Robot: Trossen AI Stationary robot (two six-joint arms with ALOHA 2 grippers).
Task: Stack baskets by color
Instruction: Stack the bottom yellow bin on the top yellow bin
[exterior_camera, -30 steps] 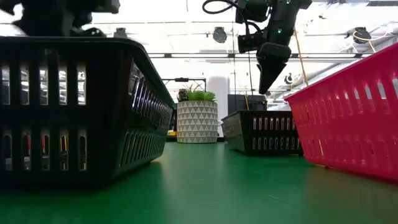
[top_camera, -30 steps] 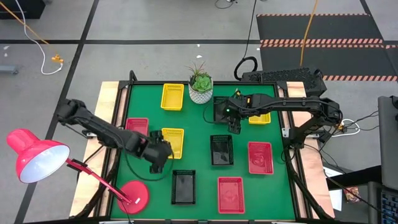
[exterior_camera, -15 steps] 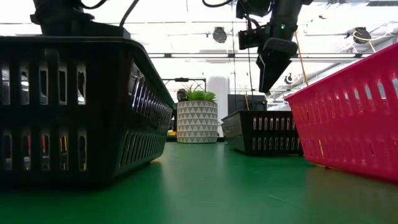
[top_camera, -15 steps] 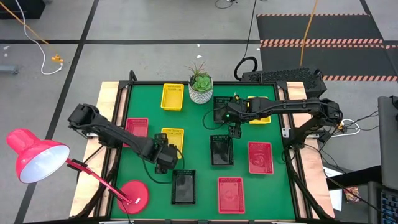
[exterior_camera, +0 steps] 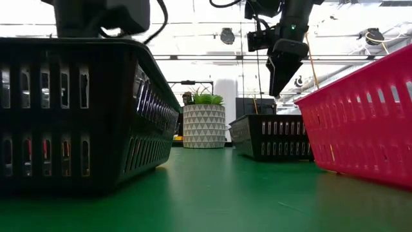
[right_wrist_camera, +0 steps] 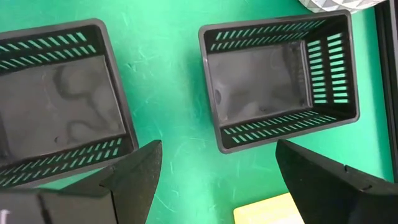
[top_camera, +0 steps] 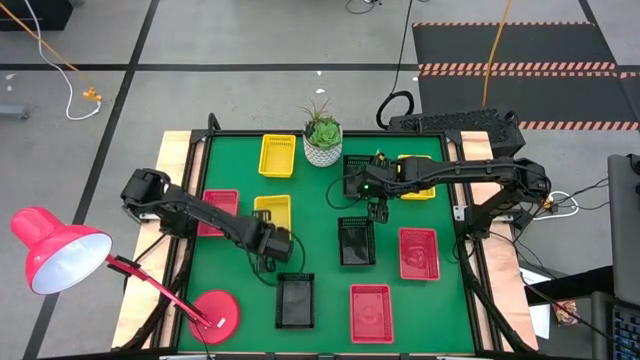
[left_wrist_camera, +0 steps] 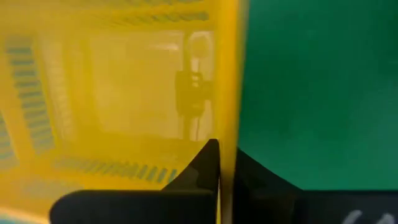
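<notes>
Left tool (top_camera: 277, 243) now clamped on yellow basket (top_camera: 271, 211) wall (arm outstretched)

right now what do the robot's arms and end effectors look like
Both arms are dark, jointed and slim. The left end effector has two black wedge-shaped fingers; the right end effector has broad, matte black fingers. A black cable loops beside the left arm's wrist.

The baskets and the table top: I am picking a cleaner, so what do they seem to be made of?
The black basket looks like moulded plastic, slightly glossy: thin walls with regular slots, and a sheen on its floor. The yellow basket, gripped at its wall by the left gripper, looks like the same plastic. The table top looks like a smooth, slightly glossy green surface, perhaps painted or plastic.
</notes>
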